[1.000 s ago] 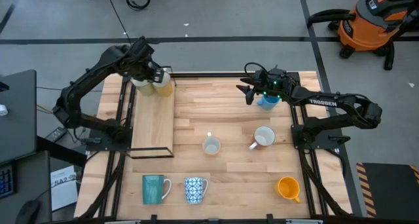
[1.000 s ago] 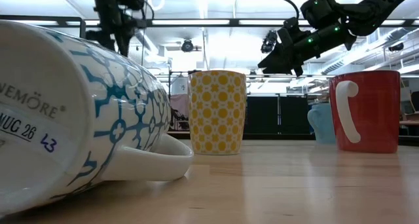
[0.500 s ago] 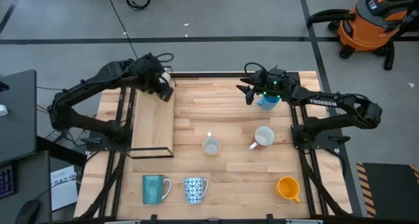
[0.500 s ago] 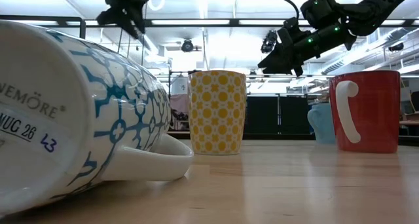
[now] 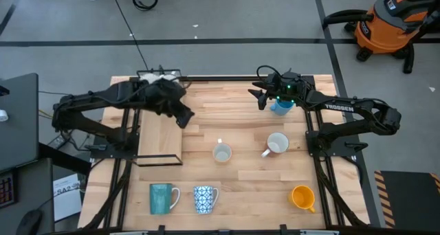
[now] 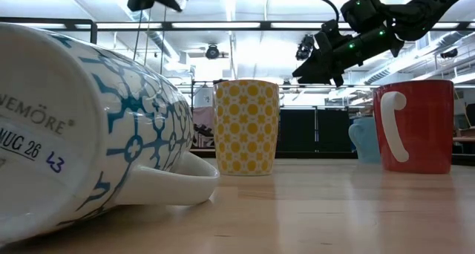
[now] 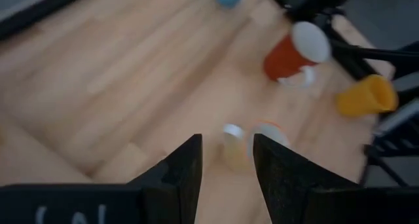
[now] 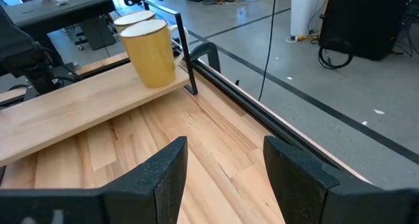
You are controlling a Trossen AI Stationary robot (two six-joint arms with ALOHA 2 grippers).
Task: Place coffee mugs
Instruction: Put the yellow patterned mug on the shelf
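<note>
A raised wooden rack (image 5: 159, 135) with a black frame takes up the left part of the table (image 5: 227, 118). At its far end stand a pale yellow mug (image 8: 150, 54) and a white mug (image 8: 134, 19) just to its left. From above, the left arm covers nearly all of both. The left end effector (image 5: 184, 117) hovers over the rack's right edge, its fingers apart with nothing between them.

At the near edge lie a teal mug (image 5: 161, 198) and, just to its right, a blue-and-white patterned mug (image 5: 204, 199), handles pointing right. Near the middle is a small mug with a white inside (image 5: 221, 152); the low view shows its outside as a yellow dot pattern. To its right is a red mug (image 5: 278, 143) with a white interior and white handle. Far of that, a light blue mug (image 5: 280, 107) sits below the right end effector (image 5: 260, 97), which hangs above it, open and holding nothing. An orange mug (image 5: 301, 196) is at the near right and stands upright.

In the low view the patterned mug fills the left side and is cut off by the edge. The left wrist view is blurred, so the mugs in it are only coloured shapes
</note>
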